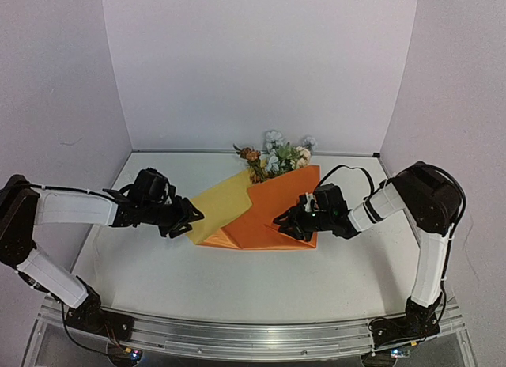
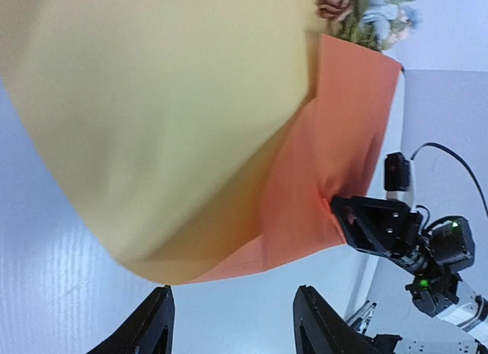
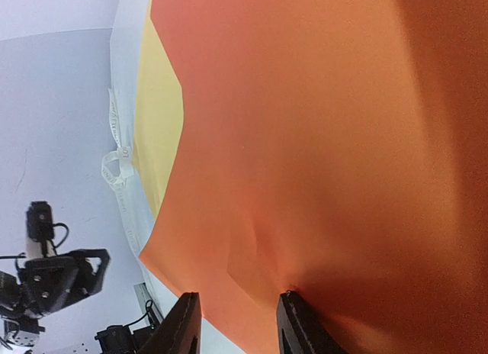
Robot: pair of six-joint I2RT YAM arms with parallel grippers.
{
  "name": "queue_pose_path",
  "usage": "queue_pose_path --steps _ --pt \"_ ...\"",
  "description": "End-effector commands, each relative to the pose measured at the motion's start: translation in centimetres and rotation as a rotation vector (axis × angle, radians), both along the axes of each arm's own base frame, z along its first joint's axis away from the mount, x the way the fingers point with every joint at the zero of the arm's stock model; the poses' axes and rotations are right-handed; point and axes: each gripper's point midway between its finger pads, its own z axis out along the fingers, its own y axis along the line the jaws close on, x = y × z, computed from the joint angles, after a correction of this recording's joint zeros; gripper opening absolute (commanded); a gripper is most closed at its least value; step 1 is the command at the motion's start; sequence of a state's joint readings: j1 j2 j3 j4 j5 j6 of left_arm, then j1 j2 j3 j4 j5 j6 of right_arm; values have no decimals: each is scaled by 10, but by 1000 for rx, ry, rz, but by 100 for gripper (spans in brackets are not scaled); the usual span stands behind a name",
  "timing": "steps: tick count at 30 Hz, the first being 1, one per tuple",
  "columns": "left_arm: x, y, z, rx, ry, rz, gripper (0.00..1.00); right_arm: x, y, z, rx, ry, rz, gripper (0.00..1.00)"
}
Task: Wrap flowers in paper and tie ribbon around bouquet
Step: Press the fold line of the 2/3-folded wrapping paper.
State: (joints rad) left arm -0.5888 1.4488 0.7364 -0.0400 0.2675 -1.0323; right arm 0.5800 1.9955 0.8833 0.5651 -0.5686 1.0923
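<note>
paper (image 1: pixel 265 213) mid-table, part-folded over flowers (image 1: pixel 277 157) – blossoms poke out its far edge | ribbon (image 3: pixel 114 167) loose beside paper, untied | right gripper (image 1: pixel 299 223) presses on paper's right part | left gripper (image 1: pixel 183 218) parted, empty, just left of paper | wrap half done – tying remains

A white table (image 1: pixel 237 280) stands before plain pale walls (image 1: pixel 261 66), a metal rail (image 1: pixel 237 335) along its near edge

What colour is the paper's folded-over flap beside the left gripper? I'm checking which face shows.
Yellow-tan flap of the paper, clearest in the left wrist view.
</note>
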Motion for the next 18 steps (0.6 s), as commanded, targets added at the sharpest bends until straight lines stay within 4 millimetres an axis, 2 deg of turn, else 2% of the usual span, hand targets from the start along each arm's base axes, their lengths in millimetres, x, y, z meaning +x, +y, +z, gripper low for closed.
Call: queue_pose_path --steps 1,7,12,15,18 --pt "-1 5 10 -89 -44 111 56 -15 -20 -51 -123 120 -48 37" --pt "-11 -8 -9 -99 -22 134 53 -16 -19 -54 -115 128 -50 37" --pt "-12 -16 -20 -121 10 200 42 -15 -19 -55 -111 131 -53 37" --pt "-16 -17 -27 -107 35 253 37 -15 -18 -56 -110 133 -55 37" --pt "-17 -12 -32 -101 61 318 37 -15 -18 -58 -109 136 -55 37"
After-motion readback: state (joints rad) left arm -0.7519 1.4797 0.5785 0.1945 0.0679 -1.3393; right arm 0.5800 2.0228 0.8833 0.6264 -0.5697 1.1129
